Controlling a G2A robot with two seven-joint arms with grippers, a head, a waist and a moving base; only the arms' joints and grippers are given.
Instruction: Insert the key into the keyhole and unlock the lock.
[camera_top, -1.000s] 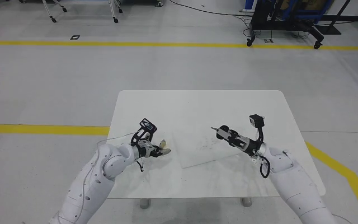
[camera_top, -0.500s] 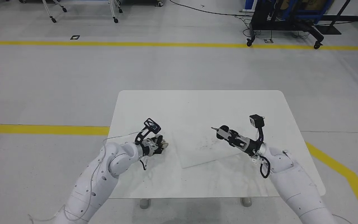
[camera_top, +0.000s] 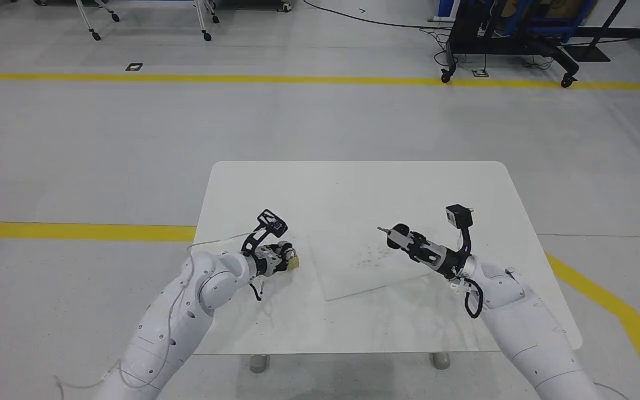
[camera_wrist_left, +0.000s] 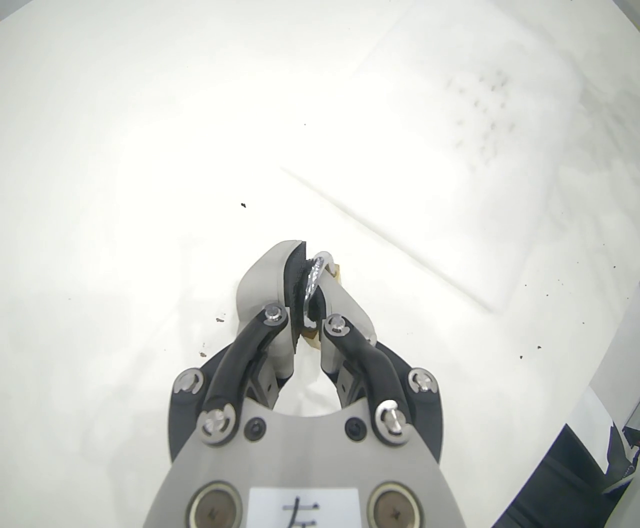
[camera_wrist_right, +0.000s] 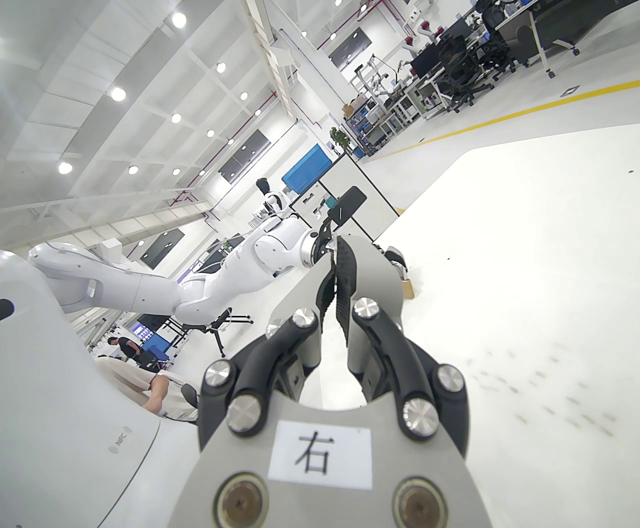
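I saw the lock (camera_wrist_left: 318, 266) low centre in the left wrist view, its shackle pinched between the left gripper's (camera_wrist_left: 311, 285) closed fingers. The right gripper (camera_wrist_right: 336, 272) was clamped too. Only the top view showed what was probably the key (camera_top: 382, 230) at its tip, right of centre.

lock (camera_wrist_left: 316, 274): brass body mostly covered by the fingers of the left gripper (camera_wrist_left: 311, 265); which way it faces cannot be told.
key (camera_top: 382, 231): thin tip past the right gripper (camera_top: 392, 234), too small to make out; the rest is buried between the pads.
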